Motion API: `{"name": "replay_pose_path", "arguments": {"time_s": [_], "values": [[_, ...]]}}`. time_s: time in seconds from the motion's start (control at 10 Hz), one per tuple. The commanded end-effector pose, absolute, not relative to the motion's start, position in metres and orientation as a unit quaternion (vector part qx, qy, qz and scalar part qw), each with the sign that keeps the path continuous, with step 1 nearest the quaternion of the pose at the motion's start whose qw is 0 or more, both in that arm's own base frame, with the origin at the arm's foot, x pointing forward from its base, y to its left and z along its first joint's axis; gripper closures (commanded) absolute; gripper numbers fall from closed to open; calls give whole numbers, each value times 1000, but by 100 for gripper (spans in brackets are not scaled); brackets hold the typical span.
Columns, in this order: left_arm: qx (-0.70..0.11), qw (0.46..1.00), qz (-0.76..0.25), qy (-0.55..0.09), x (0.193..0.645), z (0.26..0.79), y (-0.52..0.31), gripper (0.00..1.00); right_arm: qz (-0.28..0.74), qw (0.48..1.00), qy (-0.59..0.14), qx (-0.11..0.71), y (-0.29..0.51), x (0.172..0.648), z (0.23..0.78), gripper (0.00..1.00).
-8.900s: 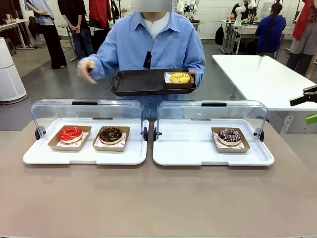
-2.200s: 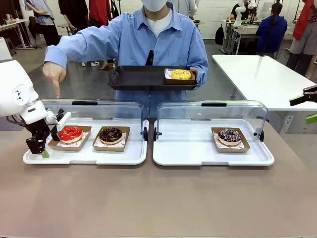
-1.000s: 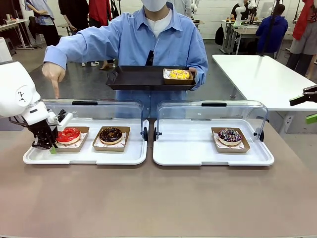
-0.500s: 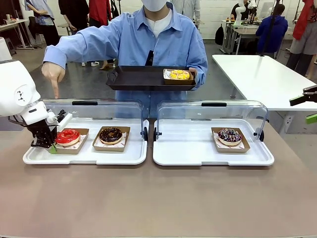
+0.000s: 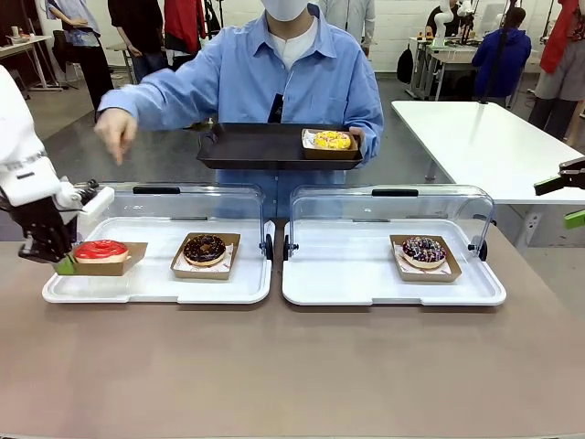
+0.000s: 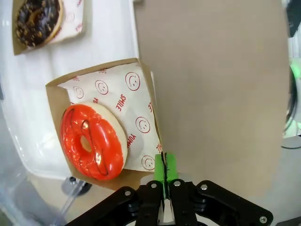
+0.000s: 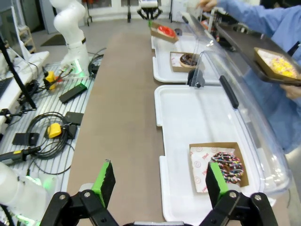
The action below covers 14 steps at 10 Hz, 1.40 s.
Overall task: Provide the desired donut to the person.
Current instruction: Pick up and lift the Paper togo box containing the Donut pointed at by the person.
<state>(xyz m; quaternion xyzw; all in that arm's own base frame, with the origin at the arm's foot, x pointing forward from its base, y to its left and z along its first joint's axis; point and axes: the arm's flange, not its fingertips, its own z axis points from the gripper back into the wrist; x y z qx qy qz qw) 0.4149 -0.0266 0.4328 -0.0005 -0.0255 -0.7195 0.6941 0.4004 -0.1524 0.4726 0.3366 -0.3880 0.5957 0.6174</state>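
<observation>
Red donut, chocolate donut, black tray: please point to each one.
red donut [image 6: 104, 144], left wrist view, on its icing
chocolate donut [image 5: 194, 249], front view, on its icing
black tray [image 5: 256, 146], front view, on its bare floor

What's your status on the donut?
Left end effector shut on cardboard tray edge, red donut aboard. Right end effector open. Person's hand over open lid.

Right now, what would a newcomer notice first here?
The red donut in its cardboard tray, pinched at the rim by the shut left gripper at the far left of the table. Across it, the person holds a black tray carrying a yellow donut.
</observation>
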Motion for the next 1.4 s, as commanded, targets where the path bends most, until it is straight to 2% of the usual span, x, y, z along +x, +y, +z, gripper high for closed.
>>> {"name": "replay_pose_path", "arguments": {"time_s": [0.0, 0.3, 0.6, 0.9, 1.0, 1.3], "values": [[9, 695, -718, -12, 382, 473, -41, 100, 598, 616, -386, 337, -153, 399, 473, 0], [8, 710, -704, -8, 360, 529, -58, 100, 598, 616, -386, 337, -153, 399, 473, 0], [15, 718, -694, -44, 359, 561, -64, 100, 598, 616, -386, 337, -153, 399, 473, 0], [1, 717, -694, -68, 374, 567, -56, 100, 598, 616, -386, 337, -153, 399, 473, 0], [14, 713, -699, -53, 360, 570, -61, 100, 598, 616, -386, 337, -153, 399, 473, 0], [14, 713, -699, -53, 360, 570, -61, 100, 598, 616, -386, 337, -153, 399, 473, 0]]}}
